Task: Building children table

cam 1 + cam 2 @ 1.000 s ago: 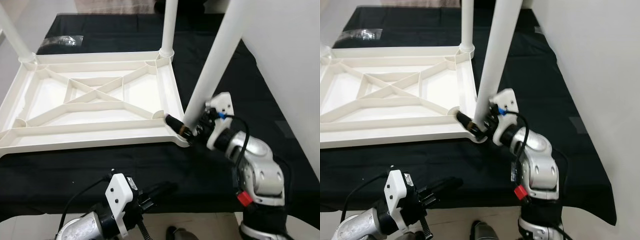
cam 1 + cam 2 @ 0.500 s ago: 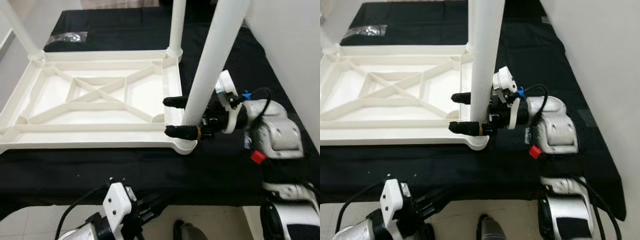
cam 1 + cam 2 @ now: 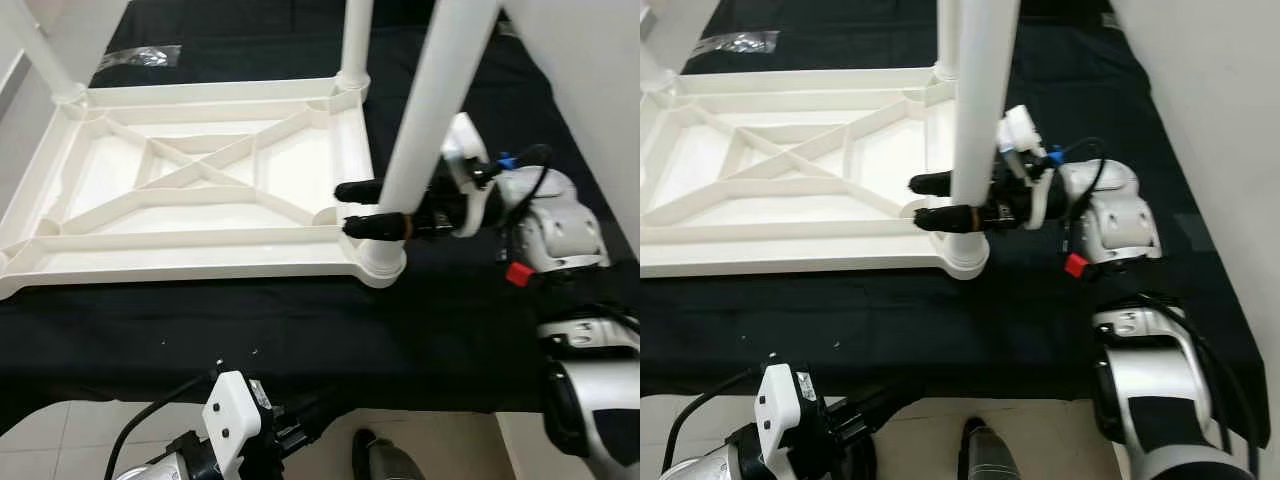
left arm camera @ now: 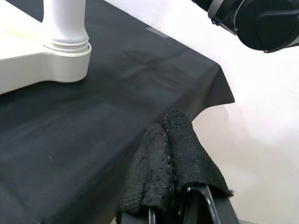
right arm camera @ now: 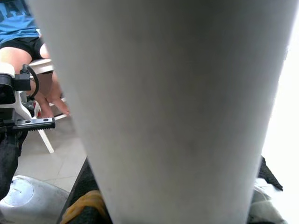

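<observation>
White table leg (image 3: pixel 432 100) upright now | right gripper (image 3: pixel 358 208) fingers straddle it

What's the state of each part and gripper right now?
Tabletop: upside down on the black cloth.
Near leg: standing in its corner socket.
Far legs: seated upright.
Right gripper: fingers straddling the near leg.
Left gripper: shut, idle at the cloth's edge.

A white tabletop (image 3: pixel 200 180) with white legs (image 3: pixel 430 110) lies on a black cloth (image 3: pixel 300 320).
</observation>
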`<state>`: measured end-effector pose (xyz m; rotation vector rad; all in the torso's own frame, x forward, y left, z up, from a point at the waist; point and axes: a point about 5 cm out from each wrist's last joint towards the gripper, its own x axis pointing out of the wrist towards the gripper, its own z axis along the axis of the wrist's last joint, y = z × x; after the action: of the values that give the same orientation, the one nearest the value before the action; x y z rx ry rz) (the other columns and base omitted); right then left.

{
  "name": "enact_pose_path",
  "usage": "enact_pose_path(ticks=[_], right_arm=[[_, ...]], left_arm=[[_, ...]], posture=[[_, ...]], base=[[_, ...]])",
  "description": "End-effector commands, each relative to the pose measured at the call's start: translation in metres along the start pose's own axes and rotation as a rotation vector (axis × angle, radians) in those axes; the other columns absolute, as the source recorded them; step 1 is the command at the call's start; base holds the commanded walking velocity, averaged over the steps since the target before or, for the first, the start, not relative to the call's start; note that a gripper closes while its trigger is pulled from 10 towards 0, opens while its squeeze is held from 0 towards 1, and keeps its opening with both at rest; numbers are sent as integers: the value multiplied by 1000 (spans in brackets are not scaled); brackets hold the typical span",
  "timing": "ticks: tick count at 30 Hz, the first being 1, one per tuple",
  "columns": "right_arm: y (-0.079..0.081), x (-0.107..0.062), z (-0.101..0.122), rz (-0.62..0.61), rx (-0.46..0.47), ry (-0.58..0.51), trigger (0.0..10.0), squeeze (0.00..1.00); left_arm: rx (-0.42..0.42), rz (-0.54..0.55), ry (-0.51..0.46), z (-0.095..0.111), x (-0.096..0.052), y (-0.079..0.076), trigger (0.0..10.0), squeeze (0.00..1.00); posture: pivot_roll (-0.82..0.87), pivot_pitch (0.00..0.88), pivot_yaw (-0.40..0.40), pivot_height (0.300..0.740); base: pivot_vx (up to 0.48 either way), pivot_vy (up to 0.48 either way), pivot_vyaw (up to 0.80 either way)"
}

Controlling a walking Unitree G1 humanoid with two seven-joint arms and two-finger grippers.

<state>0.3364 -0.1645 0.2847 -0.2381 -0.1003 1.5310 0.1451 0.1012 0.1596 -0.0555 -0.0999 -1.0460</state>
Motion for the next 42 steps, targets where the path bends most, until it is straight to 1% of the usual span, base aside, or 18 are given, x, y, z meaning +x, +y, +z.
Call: enact_pose_path(ticks=[1, 3, 4, 5, 6, 7, 8, 11, 13, 20, 21, 24, 25, 30, 32, 33, 35, 42], right_arm=[[10, -2, -21, 16, 111, 10, 0, 0], [15, -5, -27, -16, 121, -1, 0, 0], [44, -28, -103, -1050, 437, 213, 0, 0], [44, -28, -103, -1050, 437, 213, 0, 0], [92, -64, -137, -1567, 625, 465, 0, 0], [92, -64, -137, -1567, 625, 465, 0, 0], [146, -68, -150, -1680, 654, 614, 0, 0], [160, -58, -148, -1636, 653, 612, 0, 0], [131, -24, -133, -1431, 572, 424, 0, 0], [88, 30, -107, -1263, 499, 218, 0, 0], [85, 39, -99, -1251, 494, 181, 10000, 0], [78, 49, -85, -1186, 472, 99, 10000, 0], [70, 53, -70, -1038, 448, -13, 10000, 1000], [60, 45, -53, -955, 365, -86, 10000, 1000], [50, 31, -32, -732, 239, -128, 10000, 1000], [50, 31, -32, -732, 239, -128, 10000, 1000], [45, 16, -21, -477, 139, -110, 10000, 0], [27, 10, -13, -276, 110, -117, 10000, 0]], left_arm=[[-19, -4, 23, -3, -3, -1, 10000, 0], [-20, -4, 22, -4, -2, -1, 10000, 0], [-20, -2, 22, -8, -3, 0, 10000, 0], [-20, -2, 22, -8, -3, 0, 10000, 0], [-19, -1, 23, -9, -3, 0, 10000, 0], [-19, -1, 23, -9, -3, 0, 10000, 0], [-14, 2, 19, -9, -1, 1, 10000, 0], [-11, 5, 13, -9, 0, 5, 10000, 0], [-16, -13, 2, -10, 5, 8, 10000, 0], [-2, -10, -7, -13, 11, 12, 10000, 0], [1, -4, -10, -13, 11, 13, 10000, 0], [6, 1, -14, -13, 12, 13, 10000, 0], [7, 3, -16, -12, 12, 13, 10000, 0], [6, 3, -19, -11, 12, 12, 10000, 0], [4, -2, -21, -10, 12, 10, 10000, 0], [4, -2, -21, -10, 12, 10, 10000, 0], [1, -5, -21, -9, 11, 8, 10000, 0], [-3, -9, -11, -8, 8, 5, 10000, 0]], posture=[[133, 336, -9, 740], [116, 327, -22, 740], [92, 300, -65, 740], [92, 300, -65, 740], [92, 300, -65, 740], [92, 300, -65, 740], [104, 281, -47, 740], [35, 300, -19, 740], [29, 262, -21, 740], [25, 245, -28, 740], [27, 246, -34, 740], [29, 247, -36, 740], [32, 252, -37, 740], [35, 255, -37, 740], [48, 269, -31, 740], [48, 269, -31, 740], [65, 277, -21, 740], [98, 289, -9, 740]], base=[[0, 0, 0], [0, 0, 0], [0, 0, 0], [0, 0, 0], [0, 0, 0], [0, 0, 0], [0, 0, 0], [0, 0, 0], [0, 0, 0], [0, 0, 0], [0, 0, 0], [0, 0, 0], [0, 0, 0], [0, 0, 0], [0, 0, 0], [0, 0, 0], [0, 0, 0], [0, 0, 0]])
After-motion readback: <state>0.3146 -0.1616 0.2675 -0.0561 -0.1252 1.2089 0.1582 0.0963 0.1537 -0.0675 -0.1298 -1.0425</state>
